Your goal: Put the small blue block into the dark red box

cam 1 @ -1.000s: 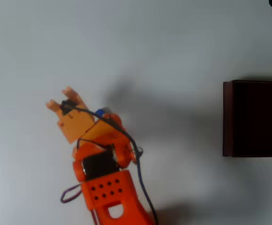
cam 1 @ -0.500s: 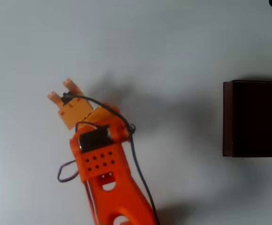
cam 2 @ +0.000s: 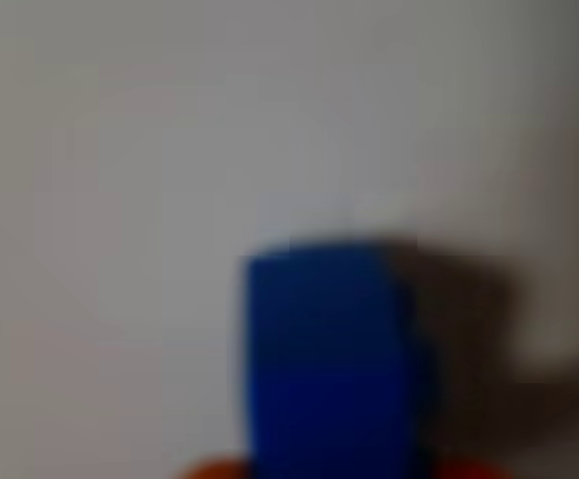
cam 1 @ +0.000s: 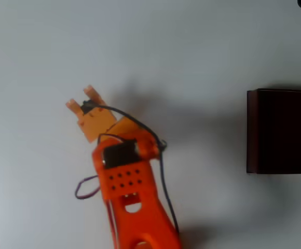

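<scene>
Pale table [cam 1: 192, 46], small blue block [cam 2: 329, 364] close before jaws (blurred)

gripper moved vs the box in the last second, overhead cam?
Yes. In the overhead view the gripper has shifted up and slightly right, a little nearer the dark red box, which has stayed put at the right edge.

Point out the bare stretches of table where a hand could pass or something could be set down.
Widest free patch: the white table above the gripper, running right to the dark red box. Also bare: the strip between the orange arm and the box, and the area left of the arm. Crowded: lower centre-left, under the arm and its cable. The small blue block sits close before the wrist camera.
</scene>
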